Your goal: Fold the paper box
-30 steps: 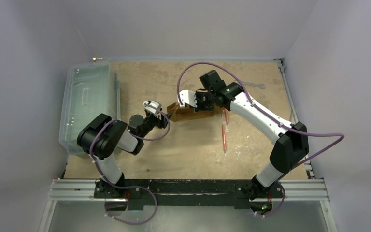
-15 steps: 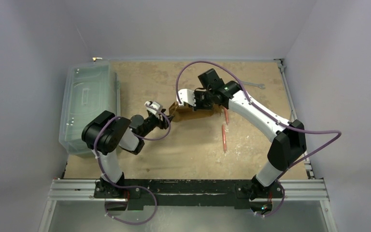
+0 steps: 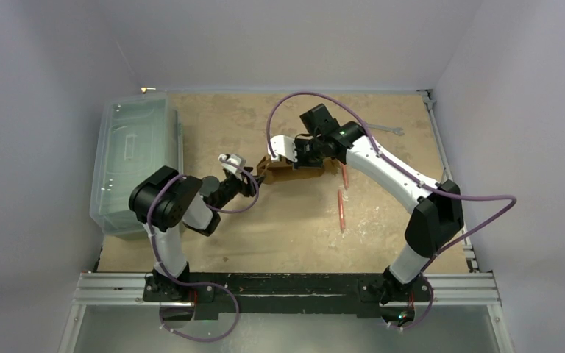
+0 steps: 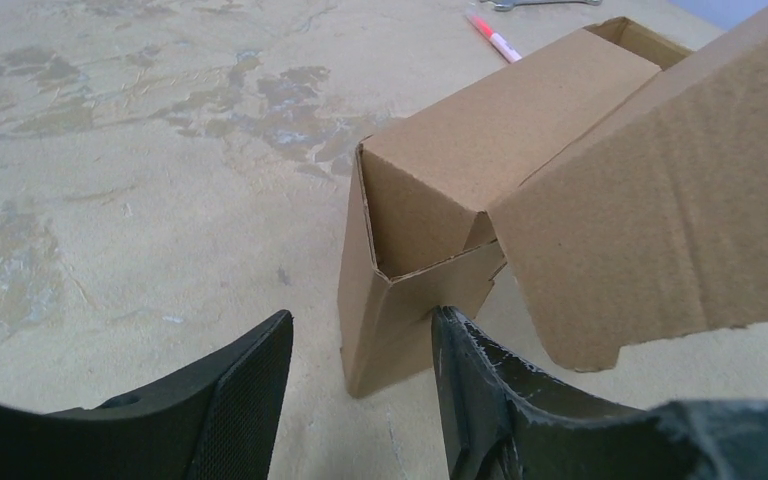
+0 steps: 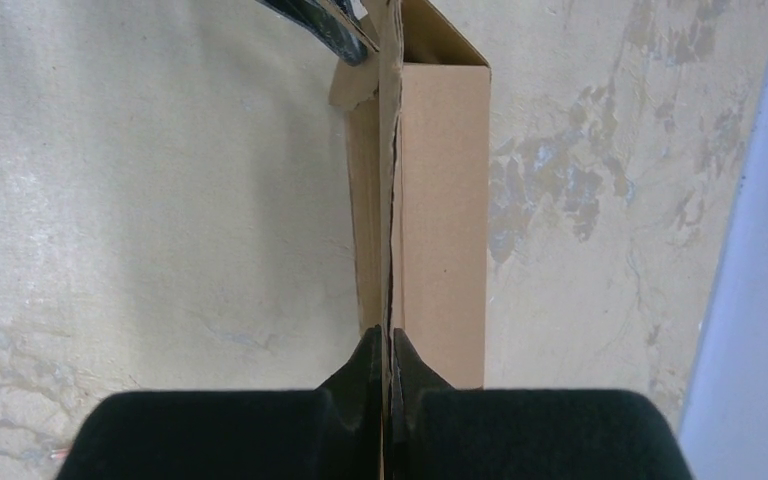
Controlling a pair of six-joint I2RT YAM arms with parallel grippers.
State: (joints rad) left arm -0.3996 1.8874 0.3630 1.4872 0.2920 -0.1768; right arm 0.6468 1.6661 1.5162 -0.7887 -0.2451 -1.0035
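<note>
The paper box (image 3: pixel 298 170) is brown corrugated cardboard, partly formed, standing mid-table. In the left wrist view its near end (image 4: pixel 410 300) faces me, with a loose flap (image 4: pixel 660 200) hanging at the right. My left gripper (image 4: pixel 362 330) is open and straddles the box's near corner; one fingertip (image 4: pixel 450 335) touches the end wall, the other stands apart. From the right wrist view, my right gripper (image 5: pixel 388 345) is shut on the thin upright edge of a box wall (image 5: pixel 445 200). From above, the left gripper (image 3: pixel 255 179) is at the box's left end and the right gripper (image 3: pixel 299 160) is over its top.
A large clear plastic bin (image 3: pixel 132 158) lies along the left table edge, close to the left arm's elbow. Two red pens (image 3: pixel 341 209) lie right of the box, one also in the left wrist view (image 4: pixel 495 40). A wrench (image 3: pixel 386 130) lies at the back right.
The left arm has edged right toward the box's end and its jaws have narrowed slightly. The right arm has shifted a little left while keeping its hold on the box.
</note>
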